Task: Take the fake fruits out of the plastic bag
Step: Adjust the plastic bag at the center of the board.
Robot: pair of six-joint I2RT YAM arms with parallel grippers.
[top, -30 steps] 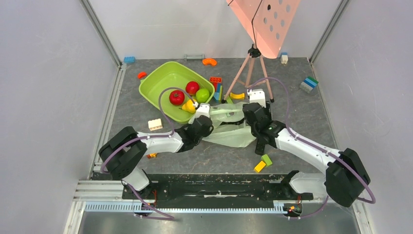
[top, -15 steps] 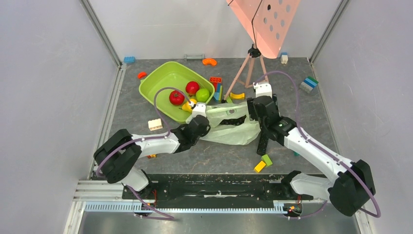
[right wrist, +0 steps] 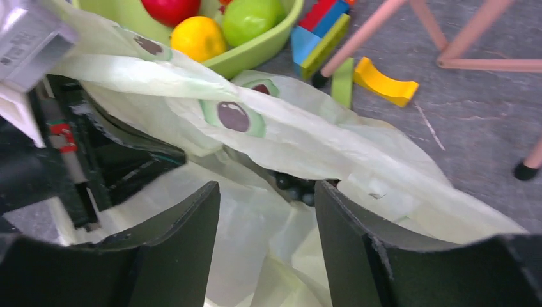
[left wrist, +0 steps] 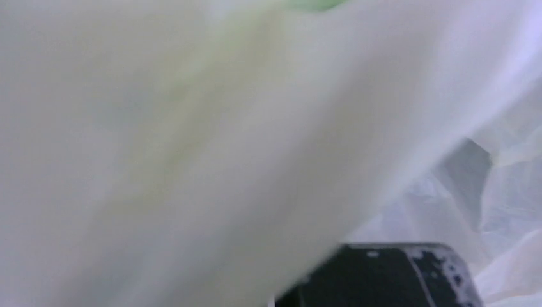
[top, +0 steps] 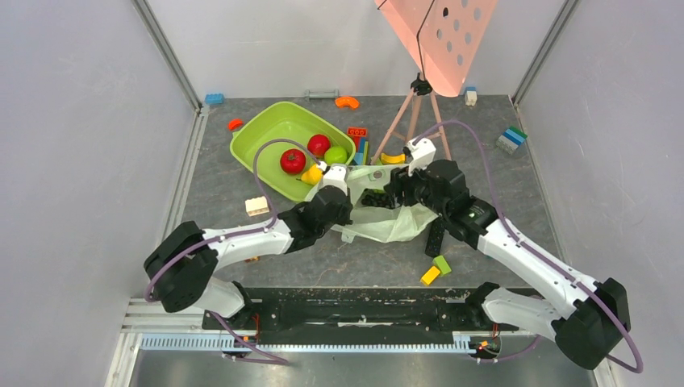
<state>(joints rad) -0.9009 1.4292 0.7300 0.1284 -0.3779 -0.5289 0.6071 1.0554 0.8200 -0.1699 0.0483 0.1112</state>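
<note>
Plain pale-grey walls close in three sides — a dark, mottled grey surface lies between, a pink perforated panel on its tripod behind.

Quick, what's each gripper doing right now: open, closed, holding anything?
Left gripper: closed, pinching the thin pale-green translucent plastic bag.
Right gripper: open, holding nothing, jaws apart at the bag's mouth.

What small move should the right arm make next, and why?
Probably ease the right gripper forward into the plastic bag: the left gripper holds its mouth lifted, the right jaws stand open, and the black grape bunch shows just inside.
</note>
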